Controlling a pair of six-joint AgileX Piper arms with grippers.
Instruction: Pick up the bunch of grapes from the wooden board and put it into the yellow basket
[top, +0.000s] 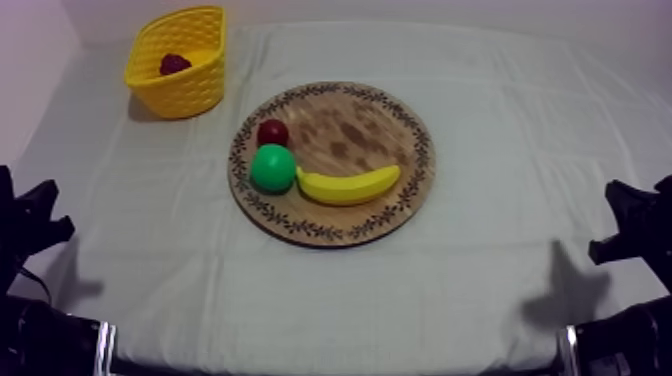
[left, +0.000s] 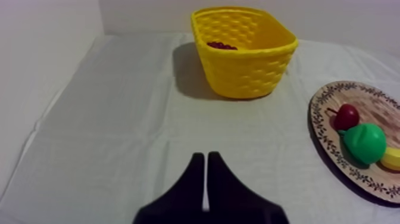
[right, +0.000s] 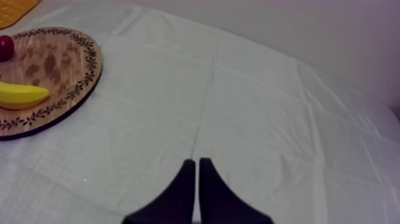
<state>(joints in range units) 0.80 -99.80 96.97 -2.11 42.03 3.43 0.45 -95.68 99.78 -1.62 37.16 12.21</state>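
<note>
Grapes (top: 175, 64): in the basket (top: 180, 95), not on the board (top: 350, 130); a dark red cluster low inside, close to the near wall in my left wrist view (left: 221, 45)
Basket: far left corner of the worktop (top: 500, 280); upright, mouth open upward; well apart from the board
Board: mid-worktop; carries a small red fruit (top: 272, 132), a pear (top: 272, 168) touching it, and a banana (top: 348, 186) just beside the pear; no grapes among them
Left jaws: together as a narrow wedge, clamped on nothing; well above bare cloth at my left edge; pointed toward the basket, which stands ahead and a little to the right
Right jaws: together, clamped on nothing; over bare cloth at my right edge; the board lies off to their left
Bearing of grapes: ahead of the left jaws, across open cloth; well apart from both
Long axis of grapes: cannot tell; too little shows above the rim
Nearer arm: left; the right would have to cross the board
Task standing: I judge it done; no pick remains on the board
</note>
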